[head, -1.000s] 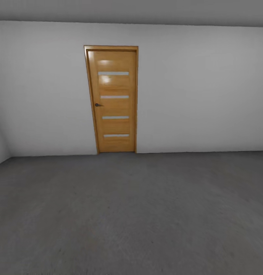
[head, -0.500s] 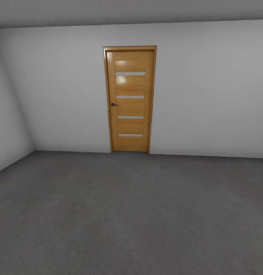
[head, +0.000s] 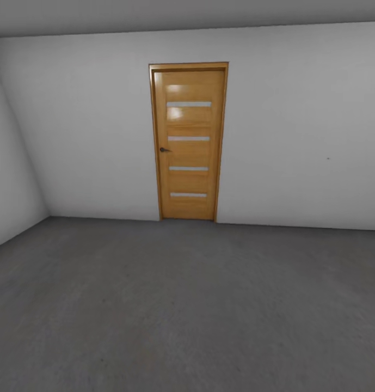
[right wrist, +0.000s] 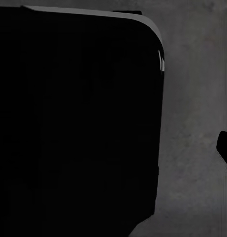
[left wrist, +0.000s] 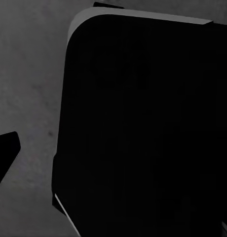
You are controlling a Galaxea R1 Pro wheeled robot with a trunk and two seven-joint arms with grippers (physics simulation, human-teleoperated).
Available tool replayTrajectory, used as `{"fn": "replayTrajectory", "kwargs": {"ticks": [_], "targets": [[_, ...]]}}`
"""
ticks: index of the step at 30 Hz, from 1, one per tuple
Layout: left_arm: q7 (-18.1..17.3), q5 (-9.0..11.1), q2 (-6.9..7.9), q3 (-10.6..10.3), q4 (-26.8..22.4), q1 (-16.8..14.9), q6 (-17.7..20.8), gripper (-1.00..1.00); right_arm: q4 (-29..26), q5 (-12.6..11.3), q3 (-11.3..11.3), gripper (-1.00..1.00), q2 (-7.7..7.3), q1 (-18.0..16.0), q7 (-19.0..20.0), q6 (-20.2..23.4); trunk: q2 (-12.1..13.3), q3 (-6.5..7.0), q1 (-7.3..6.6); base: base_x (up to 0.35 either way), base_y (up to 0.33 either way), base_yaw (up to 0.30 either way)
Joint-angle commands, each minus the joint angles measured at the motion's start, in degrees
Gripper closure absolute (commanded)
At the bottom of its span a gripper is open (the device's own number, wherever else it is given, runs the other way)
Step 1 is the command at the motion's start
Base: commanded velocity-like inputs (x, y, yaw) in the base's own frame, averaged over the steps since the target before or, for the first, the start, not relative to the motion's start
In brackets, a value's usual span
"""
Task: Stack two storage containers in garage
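Note:
I am in the garage, a bare room with white walls (head: 296,136) and a dark grey mottled concrete floor (head: 187,305). The two storage containers and the living room are out of view. In the left wrist view a black rounded body panel (left wrist: 143,128) of the robot hangs over the grey floor (left wrist: 29,84), with a dark tip (left wrist: 5,155) at the frame's edge. The right wrist view has the same kind of black panel (right wrist: 74,123) over the floor (right wrist: 192,98), and a dark tip (right wrist: 226,148) at its edge. Neither tip reveals how the jaws stand.
A shut wooden door (head: 189,142) with several narrow glass strips and a dark handle (head: 164,149) stands in the far wall, at about the centre. A side wall (head: 10,179) closes the room on the left. Concrete runs from me to the door.
The whole picture has shifted: the door sits further right and slightly larger than one second ago, and the left corner has shifted further right, so the camera turned and moved. Nothing in the room moved.

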Motion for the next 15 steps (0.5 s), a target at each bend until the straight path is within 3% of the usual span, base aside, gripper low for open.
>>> {"fn": "replayTrajectory", "kwargs": {"ticks": [1, 15], "targets": [[0.0, 0.4, 0.0, 0.1, 0.0, 0.0, -0.1, -1.0, 0.0, 0.1, 0.0, -1.0, -0.01, 0.0, 0.0, -0.1, 0.0, -0.05, 0.03, 0.324, 0.0, 0.001], [0.0, 0.6, -0.1, 0.2, 0.0, 0.0, 0.0, -1.0, 0.0, 0.0, 0.1, -1.0, 0.08, 0.0, 0.1, 0.0, 0.0, -0.05, 0.03, 0.325, 0.022, 0.0]]}}
